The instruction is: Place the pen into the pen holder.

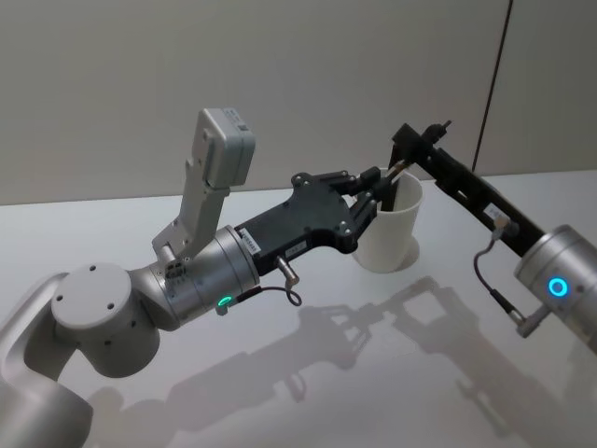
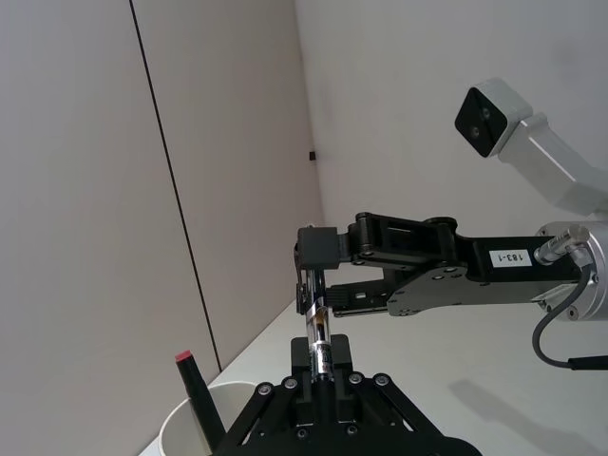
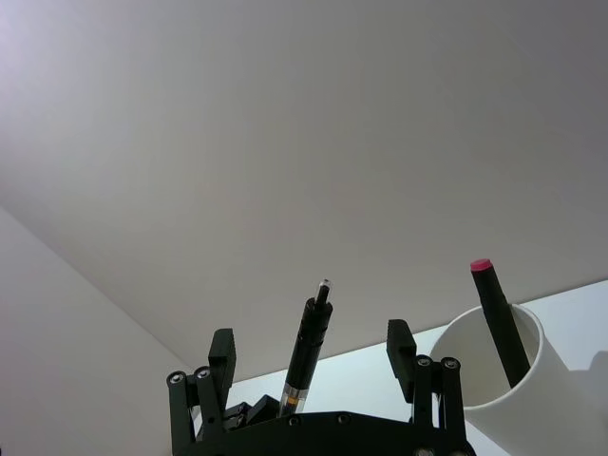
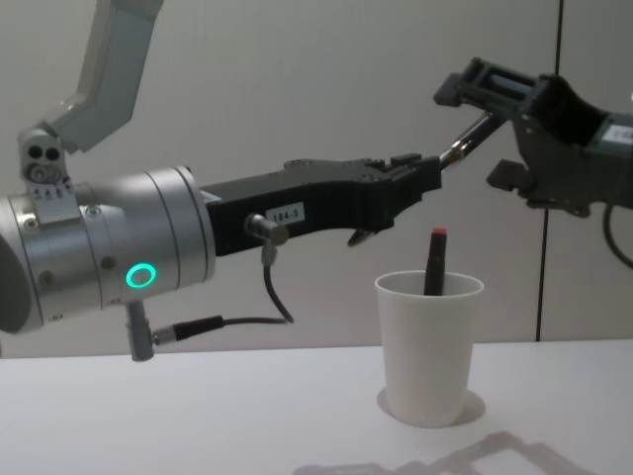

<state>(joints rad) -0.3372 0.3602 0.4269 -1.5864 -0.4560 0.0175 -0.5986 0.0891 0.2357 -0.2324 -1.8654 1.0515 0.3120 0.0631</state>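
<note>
The left gripper (image 4: 425, 174) is the biggest thing before us. It reaches forward over the table (image 4: 198, 416) and its jaws are closed on the pen (image 2: 317, 328), near the pen's lower end. The right gripper (image 3: 310, 338) meets it from the other side. Its fingers (image 3: 221, 356) stand wide apart, 1 on each side of the pen, and they hold nothing. Below them the pen holder (image 4: 425, 346) stands upright on the table, with 1 red-capped marker (image 4: 434, 259) already leaning inside. The pen itself is in the air, tilted, above the holder and well clear of its rim, so it is not yet in.

We judge the pen to be light, stiff and smooth, so it may slip or turn between the pads. A hold on the middle of the barrel seems safer than 1 at the end. The holder is thin paper, and a push on its rim could tip it.

The left wrist view tells us that the pads are closed on the barrel, and from the right wrist view we could not tell this. The right wrist view shows the free gap on both sides of the pen. The chest view gives the pen's height over the rim
</note>
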